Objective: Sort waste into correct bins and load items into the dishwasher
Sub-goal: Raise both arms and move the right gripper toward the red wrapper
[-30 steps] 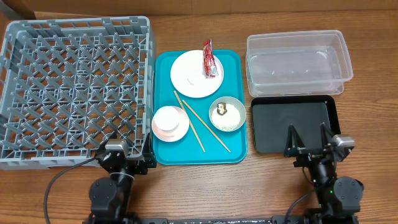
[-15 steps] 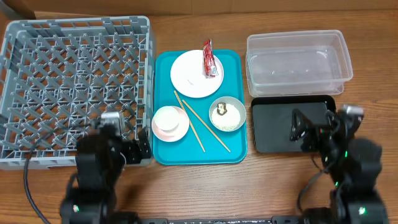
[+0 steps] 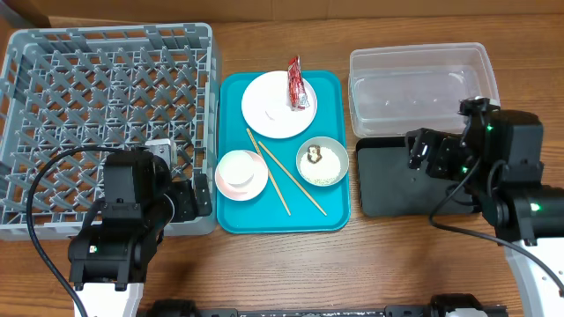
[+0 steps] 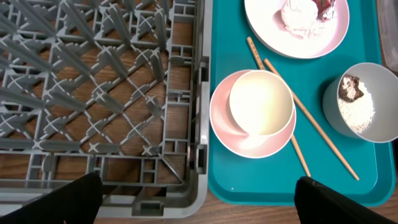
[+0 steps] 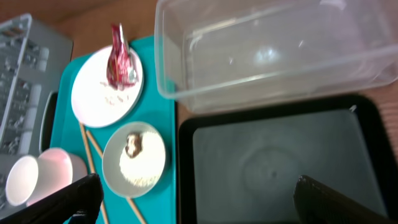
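Beside rack, L wrist: cup in pink bowl | R wrist, only edge in L: tub | L claw, R claw apart

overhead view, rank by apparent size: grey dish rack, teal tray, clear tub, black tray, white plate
1. grey dish rack
2. teal tray
3. clear tub and black tray: similar footprint, and the black tray is partly hidden, so not ranked against each other
4. white plate

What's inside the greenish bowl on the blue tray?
White rice grains and a small brown food lump lie in the bowl. The bottom beneath the rice is hidden.
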`<state>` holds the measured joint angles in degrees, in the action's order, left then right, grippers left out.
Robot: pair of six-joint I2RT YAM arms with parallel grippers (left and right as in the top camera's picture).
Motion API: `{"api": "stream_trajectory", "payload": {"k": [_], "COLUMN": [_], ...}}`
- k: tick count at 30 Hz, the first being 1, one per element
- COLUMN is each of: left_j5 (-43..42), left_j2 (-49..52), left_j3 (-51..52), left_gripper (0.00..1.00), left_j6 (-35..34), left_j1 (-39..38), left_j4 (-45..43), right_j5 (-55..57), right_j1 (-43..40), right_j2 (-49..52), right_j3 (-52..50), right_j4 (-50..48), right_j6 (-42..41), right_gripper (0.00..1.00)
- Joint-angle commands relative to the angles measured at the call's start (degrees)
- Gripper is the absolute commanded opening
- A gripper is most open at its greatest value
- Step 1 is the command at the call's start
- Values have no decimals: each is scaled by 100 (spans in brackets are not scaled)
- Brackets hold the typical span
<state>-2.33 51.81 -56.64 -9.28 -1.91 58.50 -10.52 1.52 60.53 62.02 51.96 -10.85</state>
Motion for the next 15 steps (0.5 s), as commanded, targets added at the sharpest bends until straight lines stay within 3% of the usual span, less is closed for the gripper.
{"api": "stream_trajectory", "payload": {"k": [1,9,15], "left_j5": [-22,-68,-291], "left_j2": [-9,83,560], "left_j3": [-170,-173,-319], "left_gripper": [100,100,100], "left_j6": [22,22,184], "left_j1": [-35,22,503], "left_j4": [20,66,273], "right_j5": [-376,-433,-236], "right_j1": [-20,118,544], "right_j2": [-2,76,844], "right_j3": [186,258,1233], "right_j4": [-46,-391,138], "right_j6": [61,170,197], "right_gripper": [100,100,100]}}
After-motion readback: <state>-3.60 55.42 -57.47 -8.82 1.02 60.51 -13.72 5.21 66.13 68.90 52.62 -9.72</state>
